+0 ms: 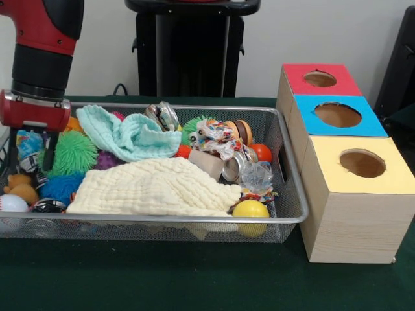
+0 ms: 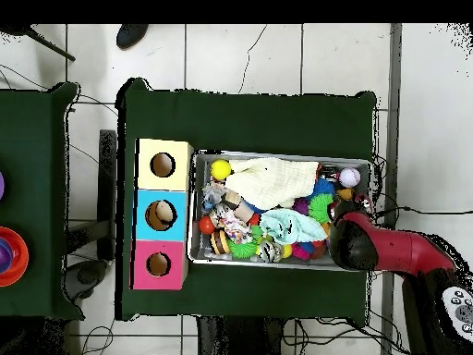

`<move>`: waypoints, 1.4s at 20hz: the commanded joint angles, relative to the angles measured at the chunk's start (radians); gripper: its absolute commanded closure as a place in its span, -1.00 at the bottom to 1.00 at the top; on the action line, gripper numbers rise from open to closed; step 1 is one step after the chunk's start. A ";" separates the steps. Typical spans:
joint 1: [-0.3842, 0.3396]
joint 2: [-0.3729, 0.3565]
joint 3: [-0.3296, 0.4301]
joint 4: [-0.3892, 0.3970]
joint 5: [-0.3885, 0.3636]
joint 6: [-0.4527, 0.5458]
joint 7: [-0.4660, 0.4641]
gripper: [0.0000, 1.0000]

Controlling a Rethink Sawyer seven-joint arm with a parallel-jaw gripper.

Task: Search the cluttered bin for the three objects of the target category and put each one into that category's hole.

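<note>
The wire mesh bin (image 1: 295,217) sits on the green table, full of toys and cloths; it also shows in the overhead view (image 2: 282,153). A brown teddy bear (image 1: 21,188) lies at the bin's left end. I see no tiger and no duck; they are hidden. My gripper (image 1: 31,150) hangs below the red wrist, low inside the bin's left end, just above and behind the bear. In the overhead view the arm (image 2: 374,247) covers it. The red-topped box's hole (image 1: 320,79) is the far one of the row, at the right; it also shows in the overhead view (image 2: 158,264).
A cream cloth (image 1: 155,188) and a mint cloth (image 1: 126,136) cover much of the bin. Green (image 1: 74,152) and blue (image 1: 61,186) spiky balls, a rope toy (image 1: 217,139), a can (image 1: 233,167), a yellow ball (image 1: 250,210) and a baseball (image 1: 11,204) lie around. Blue-topped (image 1: 337,115) and yellow-topped (image 1: 362,163) boxes stand nearer.
</note>
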 commanded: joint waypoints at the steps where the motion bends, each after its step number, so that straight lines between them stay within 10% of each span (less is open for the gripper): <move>1: -0.022 0.073 0.094 0.042 -0.096 -0.126 0.090 -1.00; 28: 0.156 0.115 -0.098 -0.076 -0.189 -0.090 0.051 -1.00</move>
